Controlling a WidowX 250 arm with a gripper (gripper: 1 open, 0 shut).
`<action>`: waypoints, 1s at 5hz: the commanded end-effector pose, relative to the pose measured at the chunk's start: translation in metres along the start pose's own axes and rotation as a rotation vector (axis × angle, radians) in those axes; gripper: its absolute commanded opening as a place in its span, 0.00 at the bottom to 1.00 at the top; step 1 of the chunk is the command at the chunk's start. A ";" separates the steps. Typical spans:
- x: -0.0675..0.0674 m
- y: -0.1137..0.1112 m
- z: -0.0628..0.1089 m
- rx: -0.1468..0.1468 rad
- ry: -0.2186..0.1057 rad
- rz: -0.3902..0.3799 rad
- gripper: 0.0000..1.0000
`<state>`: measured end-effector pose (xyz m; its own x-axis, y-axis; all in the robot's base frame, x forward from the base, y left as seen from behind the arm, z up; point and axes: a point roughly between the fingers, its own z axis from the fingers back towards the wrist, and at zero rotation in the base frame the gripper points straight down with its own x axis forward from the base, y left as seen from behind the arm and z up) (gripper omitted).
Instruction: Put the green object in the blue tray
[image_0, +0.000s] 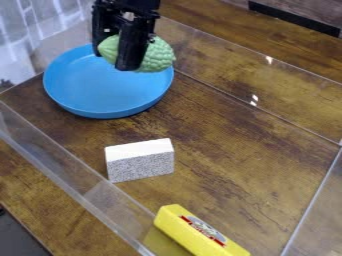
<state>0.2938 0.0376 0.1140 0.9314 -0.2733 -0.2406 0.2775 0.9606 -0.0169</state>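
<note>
Nearest us, the yellow bar (198, 235) lies slantwise at the bottom edge, then the grey-white block (140, 160) sits on the wood, well apart from the dish. Neither looks in our way. Farther back is the blue tray (107, 88), with the gripper (130, 47) over its far right part, jaws pinching the green object (150, 54). The piece sits over the tray's far right rim as we see it, and we can't tell its exact height above the plastic. Main risk: if we let go here, it could catch the rim and roll out onto the wood, since much of it sticks out to the right of the fingers. Cause would be releasing off-centre; we'd want it more over the middle first. Second risk: lowering at this spot could knock the rim and shift or tip the dish. Rounded sides could also let it slip if the pinch is shallow; the dark fingers hide the contact. The piece itself: light green, bumpy, roundish from here, middle hidden behind the fingers.
</note>
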 end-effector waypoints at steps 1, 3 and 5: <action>-0.008 0.007 0.010 0.011 -0.035 0.023 0.00; -0.015 0.009 0.008 0.003 -0.028 0.036 0.00; -0.019 0.014 0.002 -0.008 -0.025 0.045 0.00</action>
<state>0.2790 0.0520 0.1011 0.9279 -0.2452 -0.2810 0.2440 0.9690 -0.0400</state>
